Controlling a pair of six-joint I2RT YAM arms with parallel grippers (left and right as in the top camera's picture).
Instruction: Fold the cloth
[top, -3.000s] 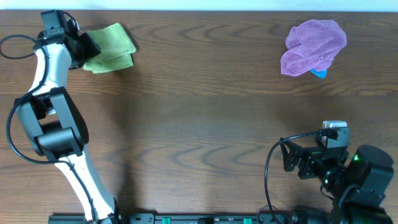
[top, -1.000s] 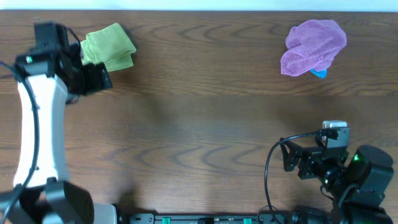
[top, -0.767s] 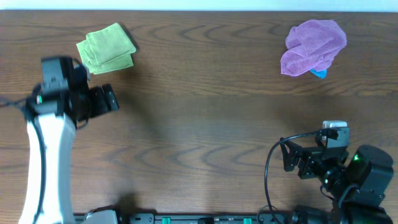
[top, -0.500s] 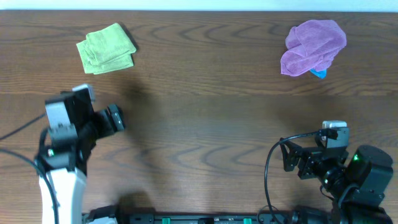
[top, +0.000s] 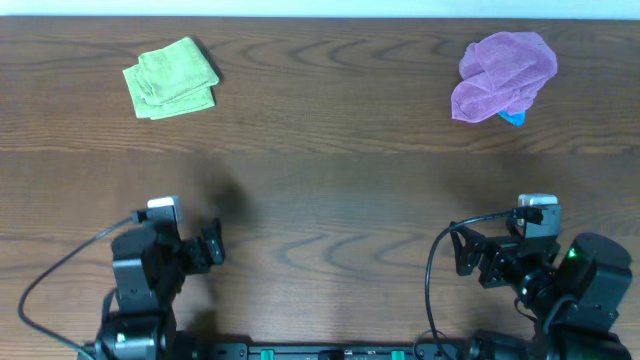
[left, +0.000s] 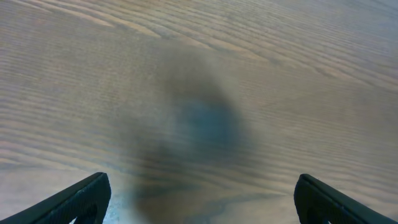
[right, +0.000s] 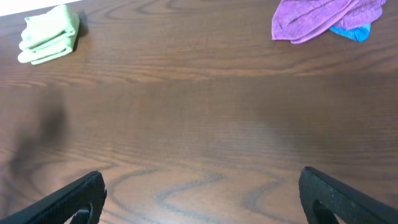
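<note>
Overhead: shows the lime-green cloth (top: 170, 78) folded into a compact, layered stack at the far left of the table (top: 330, 170), untouched by either arm. Places a crumpled purple cloth (top: 505, 72) at the far right, with a small blue item (top: 512, 118) peeking from under its near edge. Finds the left gripper (top: 213, 245) low at the near left, well apart from the lime-green cloth, fingers spread and holding nothing. Finds the right gripper (top: 463, 252) at the near right, likewise spread and empty.

Left wrist: catches only wood grain of the table (left: 249, 62) and a blurred dark shadow (left: 205, 124) ahead of the left gripper (left: 202, 183), with its fingertips (left: 81, 202) wide apart at the lower corners.

Right wrist: looks across the table (right: 199, 112) past the right gripper (right: 202, 180), its two fingers parted and bare. Picks out the lime-green cloth (right: 48, 34) folded at the upper left, and the purple cloth (right: 323, 18) over the blue item (right: 351, 31) at the upper right.
</note>
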